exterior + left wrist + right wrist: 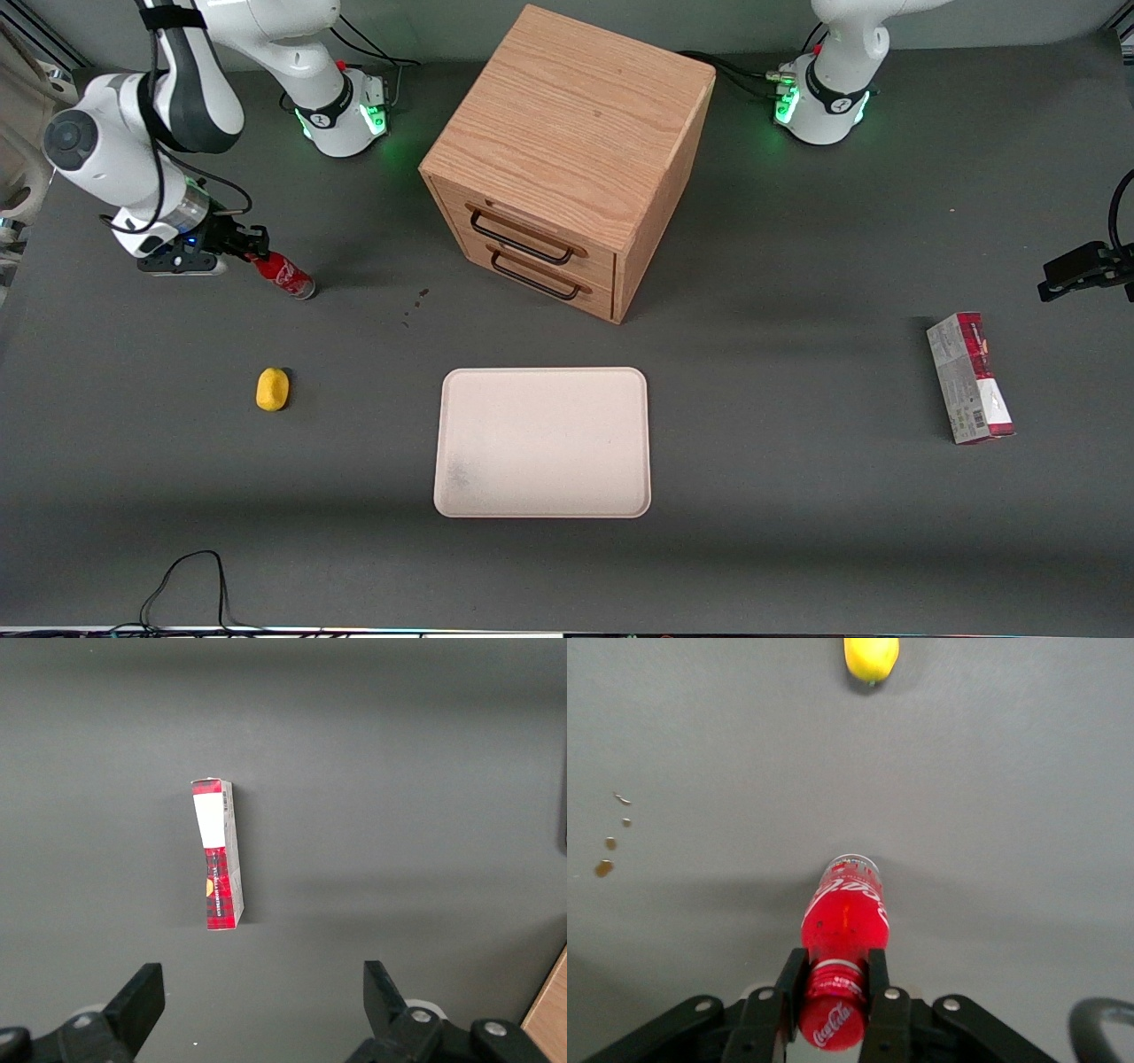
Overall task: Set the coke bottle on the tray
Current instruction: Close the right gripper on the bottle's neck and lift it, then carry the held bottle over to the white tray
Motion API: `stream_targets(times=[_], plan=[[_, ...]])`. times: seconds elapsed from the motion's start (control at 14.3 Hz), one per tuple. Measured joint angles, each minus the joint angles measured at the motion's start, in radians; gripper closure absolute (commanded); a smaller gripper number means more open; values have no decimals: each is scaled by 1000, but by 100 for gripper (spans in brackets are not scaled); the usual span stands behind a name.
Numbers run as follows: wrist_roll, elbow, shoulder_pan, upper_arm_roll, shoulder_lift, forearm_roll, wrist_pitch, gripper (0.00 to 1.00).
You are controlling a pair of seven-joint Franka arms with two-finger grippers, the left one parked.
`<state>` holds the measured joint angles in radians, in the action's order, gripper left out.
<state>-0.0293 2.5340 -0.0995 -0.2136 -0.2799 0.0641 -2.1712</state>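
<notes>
On the grey table (797, 532), the bottle (285, 275) sits toward the working arm's end, its neck pinched by the gripper (252, 248). The tray (542, 443) lies well apart, in front of the cabinet (567, 159); a lemon (273, 389) rests nearby.

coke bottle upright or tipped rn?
Upright. The coke bottle is upright with its cap end between the fingers of the gripper, which is shut on its neck; clear base low by the table. Not yet on the tray.

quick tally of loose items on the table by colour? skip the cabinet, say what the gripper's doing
Red: 2, coke bottle and carton
Yellow: 1, lemon-like fruit
Cream-white: 1, tray
Total: 4
Gripper is shut on the coke bottle's neck, over the table.
</notes>
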Motion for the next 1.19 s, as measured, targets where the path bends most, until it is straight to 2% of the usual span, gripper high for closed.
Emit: stream_targets(times=[0.56, 0.91, 0.98, 1.19], plan=[[-9, -626, -64, 2, 19, 0, 622, 100], [-57, -906, -64, 0, 118, -4, 788, 100], [-68, -963, -64, 0, 158, -17, 803, 100], [-76, -1204, -69, 7, 347, -117, 862, 100]])
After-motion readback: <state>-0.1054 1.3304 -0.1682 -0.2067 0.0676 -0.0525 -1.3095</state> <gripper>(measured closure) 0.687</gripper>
